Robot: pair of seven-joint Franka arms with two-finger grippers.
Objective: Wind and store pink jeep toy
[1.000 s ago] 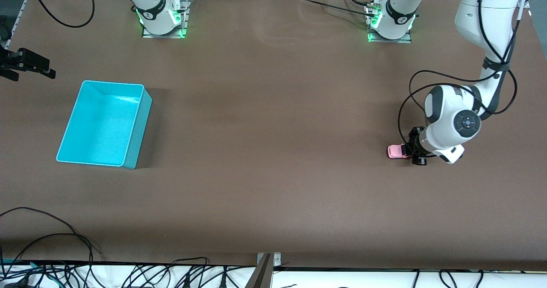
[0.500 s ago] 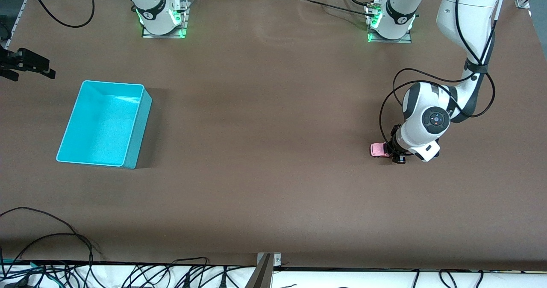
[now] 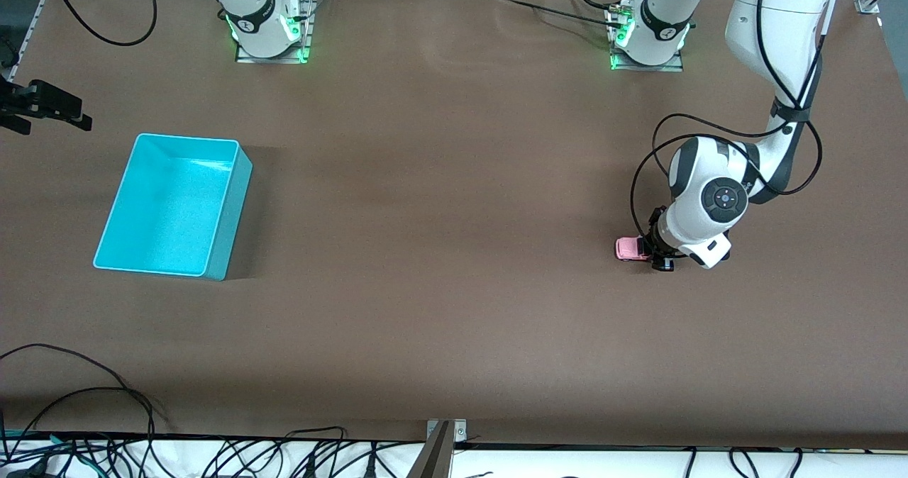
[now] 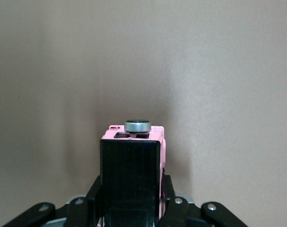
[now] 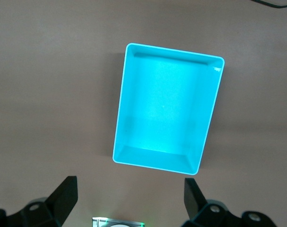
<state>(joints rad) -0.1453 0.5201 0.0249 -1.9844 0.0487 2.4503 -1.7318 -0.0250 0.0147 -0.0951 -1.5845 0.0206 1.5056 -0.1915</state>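
the jeep sits about mid-height, right of centre in the front frame, on the brown tabletop at the left arm's end. the left gripper is down on it, fingers closed on the jeep's black rear; in the left wrist view the pink body and a small round grey knob poke out past them. the cyan bin stands at middle left of the front frame, well apart from the jeep. the right gripper waits high over the bin, fingers spread open with nothing between them.
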